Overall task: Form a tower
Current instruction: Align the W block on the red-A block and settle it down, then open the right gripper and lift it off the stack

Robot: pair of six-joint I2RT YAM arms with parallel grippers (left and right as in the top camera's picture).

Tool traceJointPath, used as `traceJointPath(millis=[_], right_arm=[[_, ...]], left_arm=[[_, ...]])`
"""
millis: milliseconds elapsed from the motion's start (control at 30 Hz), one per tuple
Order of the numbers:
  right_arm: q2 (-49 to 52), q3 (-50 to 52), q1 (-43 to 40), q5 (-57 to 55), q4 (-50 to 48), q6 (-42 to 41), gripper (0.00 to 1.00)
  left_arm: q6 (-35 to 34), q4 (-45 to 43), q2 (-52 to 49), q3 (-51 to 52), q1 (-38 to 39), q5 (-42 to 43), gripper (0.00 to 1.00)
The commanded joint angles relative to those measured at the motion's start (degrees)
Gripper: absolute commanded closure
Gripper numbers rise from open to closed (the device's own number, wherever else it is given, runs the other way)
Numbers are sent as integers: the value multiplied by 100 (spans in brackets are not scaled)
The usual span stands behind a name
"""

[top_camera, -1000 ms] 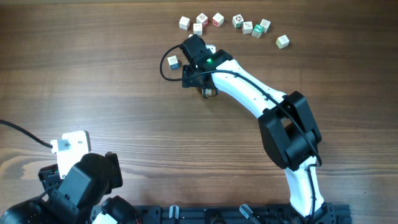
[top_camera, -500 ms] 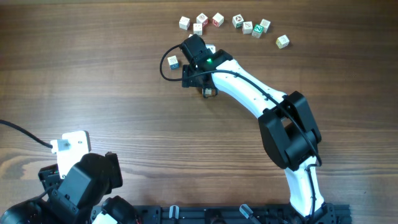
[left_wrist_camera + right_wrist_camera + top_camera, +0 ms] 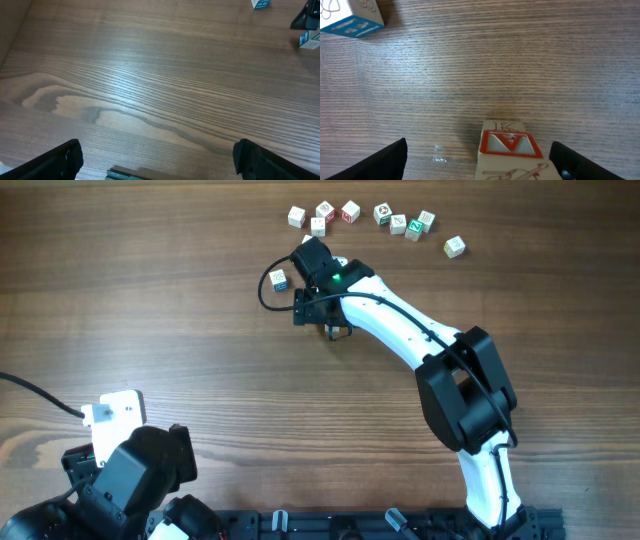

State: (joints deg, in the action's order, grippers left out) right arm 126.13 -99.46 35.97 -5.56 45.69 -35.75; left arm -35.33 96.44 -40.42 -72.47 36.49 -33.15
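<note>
Left gripper (image 3: 157, 152): jaws spread as wide as they go over bare table (image 3: 150, 75); nothing held.
Right gripper (image 3: 479, 150): jaws stand wide and grip nothing; the tower (image 3: 510, 146) sits between the fingers (image 3: 385, 162), clear of both.
Tower: upright on the table inside the right gripper's gap; from overhead it is mostly hidden under the right arm (image 3: 400, 330).
Writing: a "K" on a side face of the cube below the top one, and a red-framed triangle on the top cube's side face toward the wrist camera. A red line drawing on the top cube's upper face cannot be read.
Blue-faced cube (image 3: 278, 278): alone, just left of the right gripper, apart from the tower.
Far cubes (image 3: 349, 212): a ragged row near the far edge, with red and green marks too small to read.
Change: the cubes lie where they did a second ago; the right arm has barely shifted.
Count: two arms, one tower, nine far cubes, one blue-faced cube.
</note>
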Motion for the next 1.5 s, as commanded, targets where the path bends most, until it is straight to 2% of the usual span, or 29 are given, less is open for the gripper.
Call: traceJointPath(millis=[0, 200, 333, 600, 933, 1167, 1367, 1467], right_arm=[[118, -63, -31, -103, 173, -328, 11], [140, -59, -42, -221, 293, -332, 29], [173, -59, -42, -256, 356, -326, 33], [269, -48, -42, -306, 299, -280, 32], [280, -44, -42, -343, 321, -212, 58], [280, -44, -42, -343, 326, -212, 68], [280, -44, -42, -343, 326, -210, 68], [280, -44, -42, -343, 326, -212, 46]], left_arm=[[-116, -7, 20, 15, 0, -59, 0], [-116, -7, 20, 15, 0, -59, 0], [-116, -7, 20, 15, 0, -59, 0], [-116, -7, 20, 15, 0, -59, 0], [-116, -7, 20, 15, 0, -59, 0], [-116, -7, 20, 15, 0, -59, 0], [-116, -7, 20, 15, 0, -59, 0], [-116, -7, 20, 15, 0, -59, 0]])
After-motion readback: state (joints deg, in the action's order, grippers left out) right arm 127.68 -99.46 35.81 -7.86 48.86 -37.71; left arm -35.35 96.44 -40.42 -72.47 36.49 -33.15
